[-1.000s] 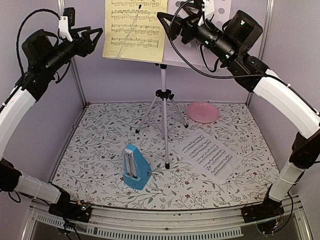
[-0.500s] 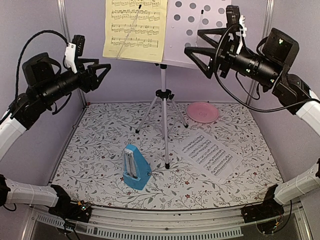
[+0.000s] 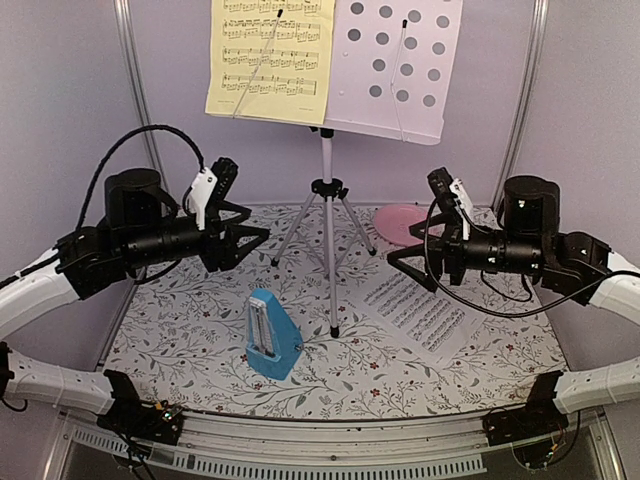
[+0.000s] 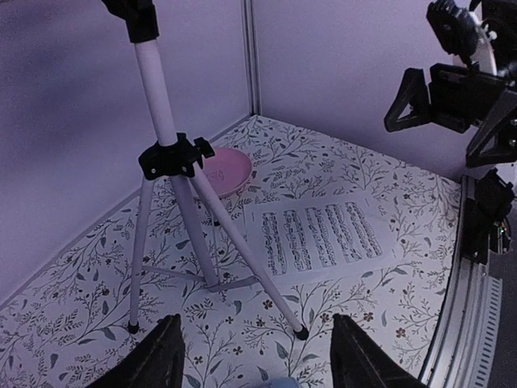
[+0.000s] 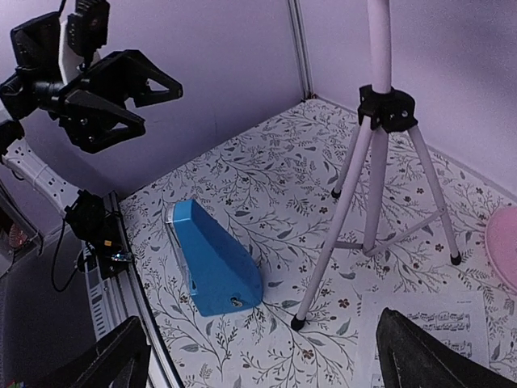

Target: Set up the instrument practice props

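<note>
Well below the right fingers [image 3: 408,264] lies the white sheet [image 3: 425,312].

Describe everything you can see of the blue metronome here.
The blue metronome is a smooth, plastic-looking pyramid with a paler front panel and a small metallic key low on one side. It stands upright on the floral table cover, left of the music stand's near leg, touching nothing else.
</note>
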Robot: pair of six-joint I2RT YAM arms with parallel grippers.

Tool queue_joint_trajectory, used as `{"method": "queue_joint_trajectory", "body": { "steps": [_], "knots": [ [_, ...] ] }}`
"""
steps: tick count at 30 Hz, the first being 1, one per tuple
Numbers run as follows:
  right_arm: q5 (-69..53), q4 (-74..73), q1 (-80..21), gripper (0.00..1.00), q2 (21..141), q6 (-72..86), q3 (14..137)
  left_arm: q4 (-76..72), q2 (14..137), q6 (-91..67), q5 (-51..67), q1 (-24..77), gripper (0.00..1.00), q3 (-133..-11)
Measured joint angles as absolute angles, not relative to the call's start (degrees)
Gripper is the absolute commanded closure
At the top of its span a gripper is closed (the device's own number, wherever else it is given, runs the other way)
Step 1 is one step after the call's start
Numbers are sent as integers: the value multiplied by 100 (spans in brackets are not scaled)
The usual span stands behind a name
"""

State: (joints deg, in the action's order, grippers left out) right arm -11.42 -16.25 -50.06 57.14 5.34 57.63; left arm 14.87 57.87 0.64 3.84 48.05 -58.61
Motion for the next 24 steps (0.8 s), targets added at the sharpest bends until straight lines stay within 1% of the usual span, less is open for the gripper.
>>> {"method": "queue_joint_trajectory", "body": {
  "steps": [4, 6, 9, 11, 13, 19, 24],
  "knots": [
    [-1074, -1931, -4624, 4, 6029, 1291, 5612, 1448, 6370, 222, 432, 5120, 40, -5922],
    [-1175, -2049, -4101, 5, 6182, 1638, 5483, 1455, 6810, 316, 482, 5280, 43, -6047],
    [-1387, -2213, -3052, 5, 6276, 2154, 5190, 1490, 7487, 467, 558, 5481, 47, -6335],
    [-1518, -2320, -2410, 4, 6283, 2421, 5017, 1520, 7992, 589, 607, 5612, 49, -6641],
    [-1658, -2355, -2045, 4, 6296, 2589, 4904, 1549, 8468, 707, 676, 5719, 51, -6954],
    [-2178, -2357, -1173, 4, 6302, 2950, 4241, 1581, 9926, 945, 893, 5951, 54, -7905],
    [-2298, -2462, -495, 4, 6274, 3223, 3793, 1772, 11242, 1076, 1033, 6195, 55, -8906]
  ]
}}
